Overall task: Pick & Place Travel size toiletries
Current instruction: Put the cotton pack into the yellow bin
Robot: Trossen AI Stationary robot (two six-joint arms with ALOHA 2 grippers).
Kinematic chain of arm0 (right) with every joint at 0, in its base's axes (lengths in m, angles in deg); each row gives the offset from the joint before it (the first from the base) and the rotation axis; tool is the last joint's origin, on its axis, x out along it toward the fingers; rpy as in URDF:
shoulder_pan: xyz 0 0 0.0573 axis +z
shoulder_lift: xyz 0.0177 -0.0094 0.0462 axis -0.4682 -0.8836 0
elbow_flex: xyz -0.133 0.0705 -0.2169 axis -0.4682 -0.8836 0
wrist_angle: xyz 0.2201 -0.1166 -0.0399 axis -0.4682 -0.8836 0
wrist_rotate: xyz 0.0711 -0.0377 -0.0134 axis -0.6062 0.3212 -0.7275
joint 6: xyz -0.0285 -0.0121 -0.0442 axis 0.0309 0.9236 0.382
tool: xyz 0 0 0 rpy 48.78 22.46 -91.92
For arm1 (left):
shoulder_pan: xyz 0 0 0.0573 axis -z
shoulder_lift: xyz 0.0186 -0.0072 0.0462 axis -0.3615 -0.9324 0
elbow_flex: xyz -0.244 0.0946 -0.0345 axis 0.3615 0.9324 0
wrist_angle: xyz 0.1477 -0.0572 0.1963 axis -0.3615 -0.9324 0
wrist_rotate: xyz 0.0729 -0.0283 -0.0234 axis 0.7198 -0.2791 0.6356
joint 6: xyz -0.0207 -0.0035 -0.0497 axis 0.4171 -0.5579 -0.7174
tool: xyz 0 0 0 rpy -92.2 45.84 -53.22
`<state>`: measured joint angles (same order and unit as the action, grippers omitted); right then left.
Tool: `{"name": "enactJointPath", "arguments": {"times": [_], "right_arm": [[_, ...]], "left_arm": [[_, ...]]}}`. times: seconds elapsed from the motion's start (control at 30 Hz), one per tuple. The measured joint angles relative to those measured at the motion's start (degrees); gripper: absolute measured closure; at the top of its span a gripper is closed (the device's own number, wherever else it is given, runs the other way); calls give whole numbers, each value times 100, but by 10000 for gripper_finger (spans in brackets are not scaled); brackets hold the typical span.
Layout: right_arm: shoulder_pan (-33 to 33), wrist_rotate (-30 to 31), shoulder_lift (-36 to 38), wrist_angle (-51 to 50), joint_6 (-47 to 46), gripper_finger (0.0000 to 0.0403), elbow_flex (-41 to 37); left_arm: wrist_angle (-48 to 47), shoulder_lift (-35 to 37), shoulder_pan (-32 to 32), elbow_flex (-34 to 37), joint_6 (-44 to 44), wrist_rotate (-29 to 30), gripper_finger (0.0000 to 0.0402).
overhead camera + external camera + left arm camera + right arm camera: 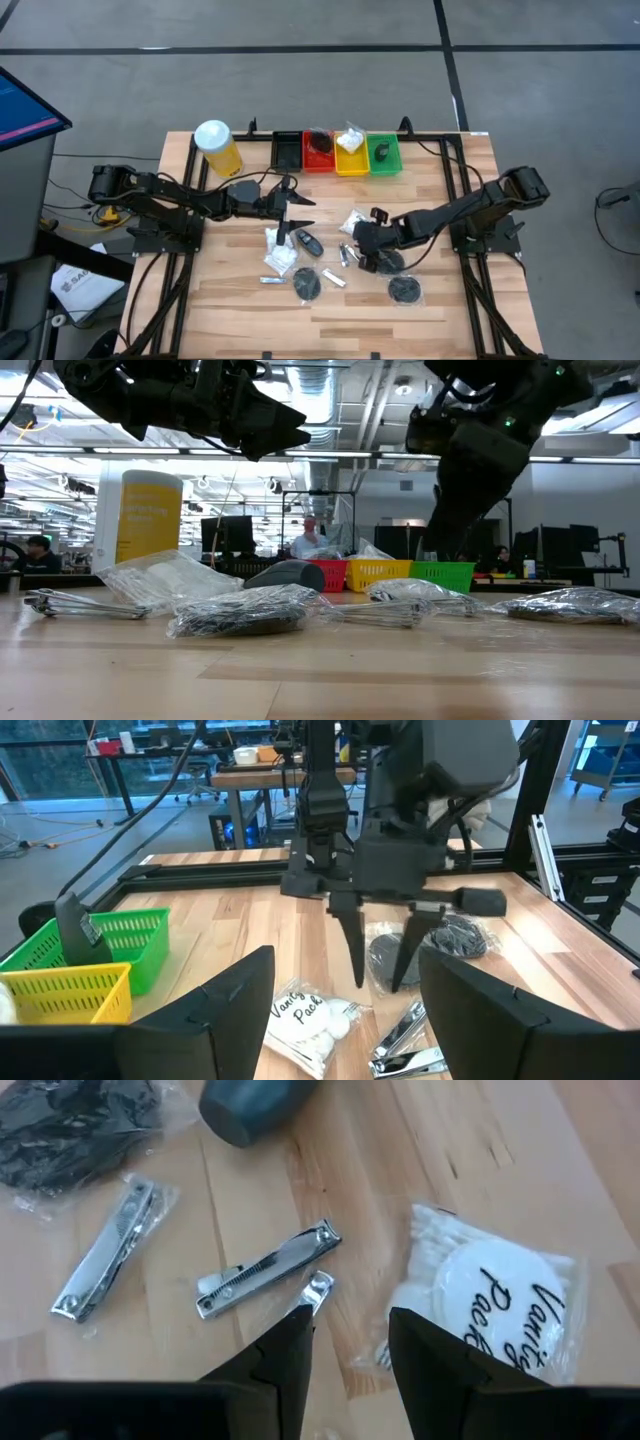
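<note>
The travel size toiletries lie spread on the wooden table [450, 320]: white sachets [280, 252] [500, 1305], a black oval case [308, 243], bagged black discs [405, 290] [308, 285] and silver clippers [265, 1270] [105, 1265]. My right gripper [352, 1320] hangs open above the table, slanting down, with a clipper's tip [318, 1287] just ahead of one finger and a sachet beside the other; nothing sits between its fingers. My left gripper [298, 205] waits open and level, above the table's left half.
Black [287, 150], red [318, 160], yellow [350, 165] and green [383, 165] trays stand in a row at the far edge, some with items inside. A tall yellow canister [217, 145] with a white lid stands at the far left. Black frame rails run along both table sides.
</note>
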<state>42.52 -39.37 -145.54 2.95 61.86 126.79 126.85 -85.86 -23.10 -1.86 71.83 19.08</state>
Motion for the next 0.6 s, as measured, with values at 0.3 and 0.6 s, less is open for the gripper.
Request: {"name": "enactJointPath", "arguments": {"times": [0.3, 0.6], "right_arm": [[-162, 121, -114, -47, -73, 277, -13], [-322, 208, -662, 50, -95, 236, -20]], "left_arm": [[0, -1, 0, 0, 0, 0, 165], [2, 0, 0, 1, -3, 1, 165]]}}
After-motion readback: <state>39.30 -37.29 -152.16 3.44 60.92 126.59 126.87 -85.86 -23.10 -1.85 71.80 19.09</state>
